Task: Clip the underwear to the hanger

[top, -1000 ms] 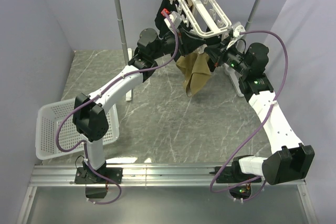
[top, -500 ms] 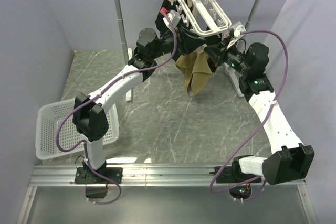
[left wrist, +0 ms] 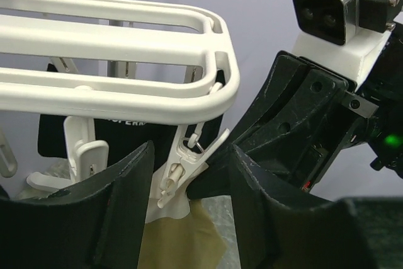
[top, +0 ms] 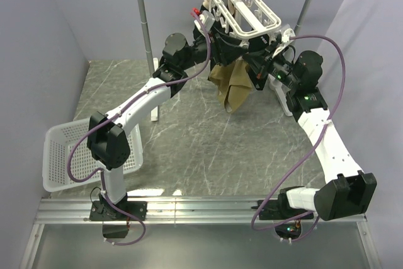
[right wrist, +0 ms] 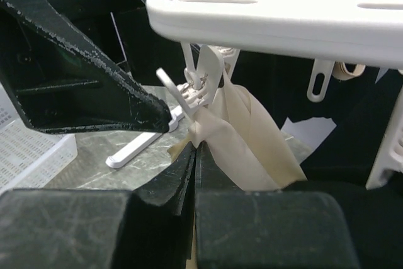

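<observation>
The white hanger (top: 242,7) hangs from the rack bar, and the tan underwear (top: 232,86) droops under its near side. In the left wrist view, a white clip (left wrist: 179,174) on the hanger frame (left wrist: 126,92) grips the pale waistband above the tan fabric (left wrist: 182,237). My left gripper (left wrist: 192,155) is open, one finger on each side of that clip without touching it. My right gripper (right wrist: 196,149) is shut on the waistband (right wrist: 245,130) just below the clip (right wrist: 189,96). In the top view, the left gripper (top: 217,37) and the right gripper (top: 250,61) meet under the hanger.
The grey-white pole rack (top: 143,17) stands at the back, its foot on the marble table (right wrist: 135,146). Black garments (left wrist: 126,137) hang from other clips behind the hanger. A white basket (top: 56,155) sits at the table's left edge.
The hanger frame has swung up from a tilt to nearly level. The left gripper has risen with it, and the underwear hangs slightly higher. The right gripper stays shut on the waistband.
</observation>
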